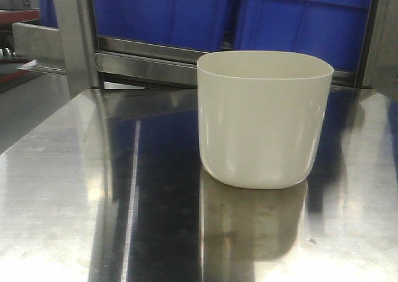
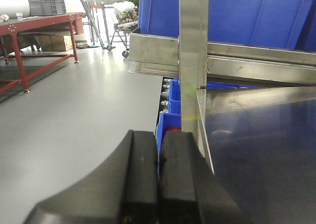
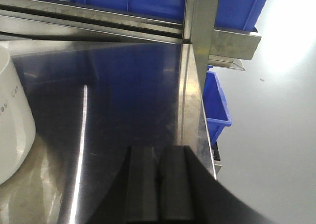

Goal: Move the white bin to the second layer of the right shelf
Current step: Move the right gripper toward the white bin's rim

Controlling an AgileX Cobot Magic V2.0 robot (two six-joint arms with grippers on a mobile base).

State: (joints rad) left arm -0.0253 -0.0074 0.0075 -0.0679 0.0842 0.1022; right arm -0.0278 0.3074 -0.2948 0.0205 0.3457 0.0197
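Note:
The white bin (image 1: 264, 120) stands upright on the mirror-like steel tabletop (image 1: 68, 188), its mouth open and nothing touching it. Its side also shows at the left edge of the right wrist view, white bin (image 3: 12, 120). My left gripper (image 2: 159, 135) is shut with nothing in it and hangs by the table's left edge, well away from the bin. My right gripper (image 3: 158, 150) is shut and holds nothing; it sits over the tabletop's right part, to the right of the bin. The right shelf second layer is out of view.
Behind the table a steel rack level carries large blue crates (image 1: 168, 11) (image 1: 305, 20). Steel uprights (image 2: 193, 51) (image 3: 205, 31) stand at the table's back corners. Smaller blue crates (image 2: 173, 93) (image 3: 217, 105) sit lower beside the table. A red workbench (image 2: 34, 26) stands across the grey floor.

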